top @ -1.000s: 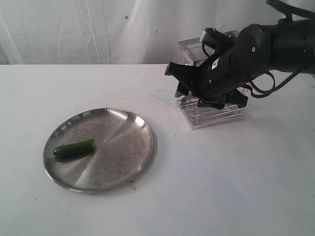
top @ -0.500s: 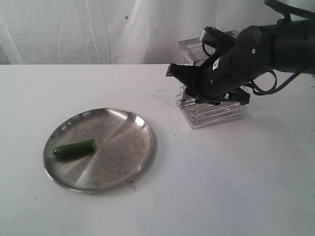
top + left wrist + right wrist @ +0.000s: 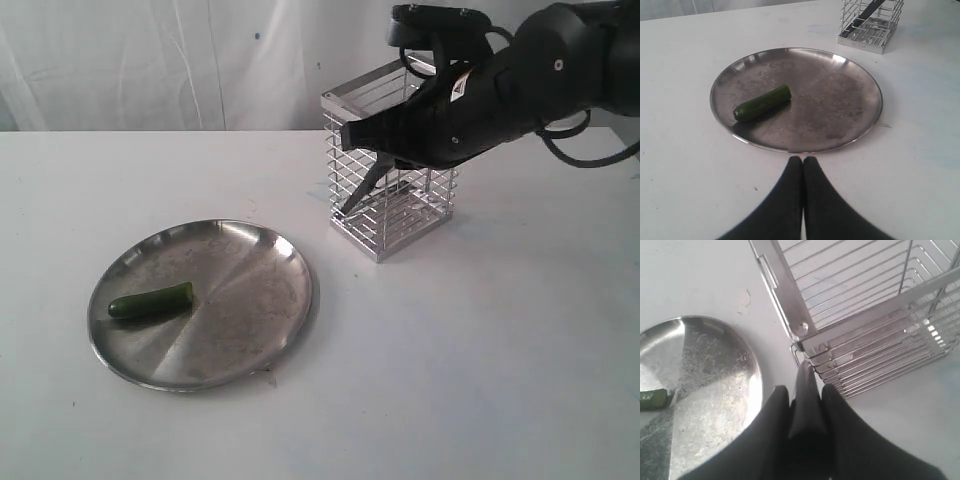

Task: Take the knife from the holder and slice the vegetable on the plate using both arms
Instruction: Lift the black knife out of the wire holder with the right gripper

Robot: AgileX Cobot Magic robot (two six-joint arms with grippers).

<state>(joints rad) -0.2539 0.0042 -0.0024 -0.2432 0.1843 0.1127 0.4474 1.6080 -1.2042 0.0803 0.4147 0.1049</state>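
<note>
Gripping the knife (image 3: pixel 362 188) by its dark handle with the right hand (image 3: pixel 806 390), fingers closing in on both sides of it. Slanting the dark blade down inside the holder (image 3: pixel 385 215), tip pointing toward 7 o'clock near the base. Standing the wire holder on the white tabletop (image 3: pixel 480 350), at 2 o'clock from the plate (image 3: pixel 250 290) and apart from it. Resting the vegetable (image 3: pixel 151 301) flat on the plate's 9 o'clock side, cut end facing 3 o'clock. Hovering the left hand (image 3: pixel 803 162) near the plate's rim, fingers pressing fully together and holding nothing.
</note>
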